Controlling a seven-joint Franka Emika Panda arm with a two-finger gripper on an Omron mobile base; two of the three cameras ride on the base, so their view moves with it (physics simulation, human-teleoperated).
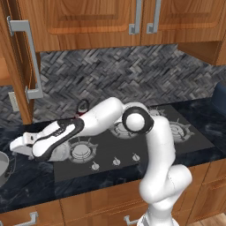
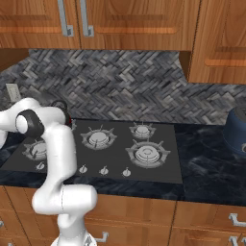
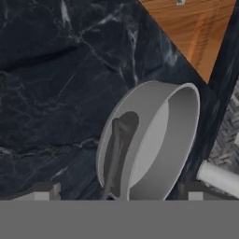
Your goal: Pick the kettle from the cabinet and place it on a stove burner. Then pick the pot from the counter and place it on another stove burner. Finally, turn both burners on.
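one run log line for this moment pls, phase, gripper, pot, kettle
phase: reaching for pot | gripper: open, beside pot, not gripping | pot: upright on counter, left of cooktop | kettle: mostly hidden behind arm, at cooktop's back left

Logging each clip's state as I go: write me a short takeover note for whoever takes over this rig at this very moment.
Tool: open, holding nothing, beside the pot.
Pot: on the black counter left of the cooktop; its rim shows at the left edge of the left base view.
Kettle: dark red, mostly hidden behind the arm, at the back left of the cooktop; looks set on a burner, but I cannot confirm it.
Cabinet door: stands open.
Done: kettle apparently moved.
Left: grasp the pot, set it on another burner, turn both knobs.
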